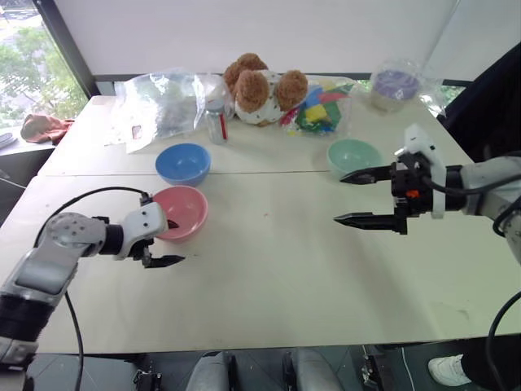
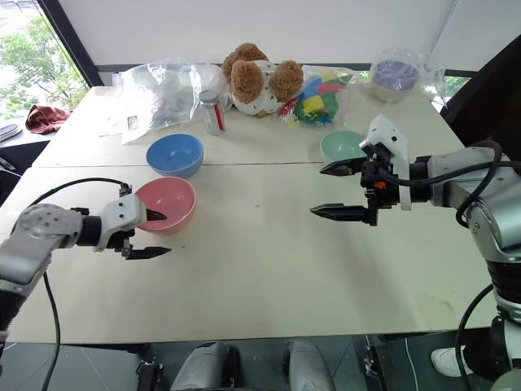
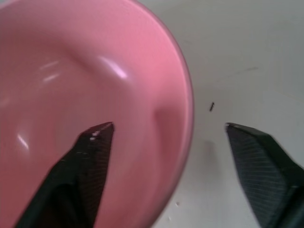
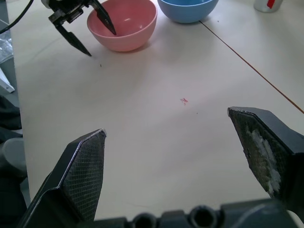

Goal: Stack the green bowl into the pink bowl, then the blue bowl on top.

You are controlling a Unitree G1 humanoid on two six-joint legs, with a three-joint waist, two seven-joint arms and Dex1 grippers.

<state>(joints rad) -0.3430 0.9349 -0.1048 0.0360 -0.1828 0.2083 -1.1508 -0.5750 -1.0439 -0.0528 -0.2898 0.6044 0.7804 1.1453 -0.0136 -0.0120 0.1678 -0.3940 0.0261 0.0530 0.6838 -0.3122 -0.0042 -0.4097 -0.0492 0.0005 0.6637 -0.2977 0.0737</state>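
The left pincer (image 1: 168, 242) straddles the near rim of the pink bowl (image 1: 186, 210), one finger (image 3: 88, 161) inside and the other outside on the tabletop (image 1: 269, 277), not yet clamped. The blue bowl (image 1: 183, 162) sits just behind the pink one. The right pincer (image 1: 356, 197) hangs wide and empty above the tabletop, near the green bowl (image 1: 352, 155) on the right.
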